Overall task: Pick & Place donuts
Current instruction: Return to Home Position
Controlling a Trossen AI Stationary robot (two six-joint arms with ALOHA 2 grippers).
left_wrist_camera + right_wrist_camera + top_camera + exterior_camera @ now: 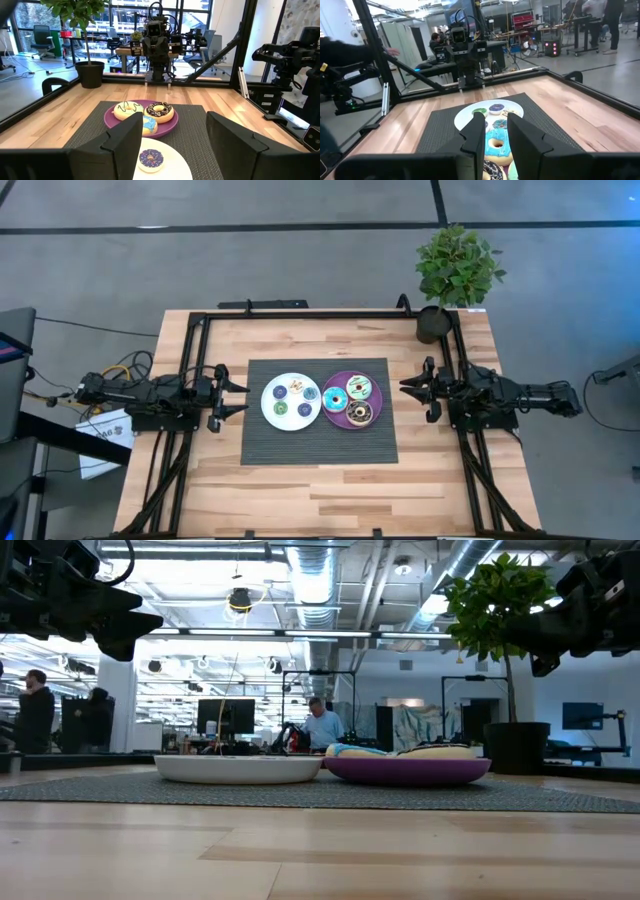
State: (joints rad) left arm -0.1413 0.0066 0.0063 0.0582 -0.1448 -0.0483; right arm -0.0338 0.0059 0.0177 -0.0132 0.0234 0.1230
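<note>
The donuts are all on plates at the middle of the dark mat (262,442). Several small donuts (281,409) lie on the white plate (268,412) on the left. Three larger ones fill the purple plate (343,421) just beside it on the right: a blue-iced donut (334,399), a pale-iced donut (358,387) farther back and a chocolate donut (360,414) nearer. No donut shows on the mat or the bare worktop (300,480).

The left gripper (243,398) hangs at the mat's left edge, well apart from the white plate, with its fingers (125,142) spread wide and empty. The right gripper (408,390) sits off the mat's right edge facing the purple plate. Its fingers (475,134) are parted by a narrow gap and hold nothing.

The sorting looks finished, and the step in hand seems to be the retreat to rest. Both arms already look close to their parked pose. Any remaining move would be a small one: draw back level and clear of the plates, with nothing to grasp.
</note>
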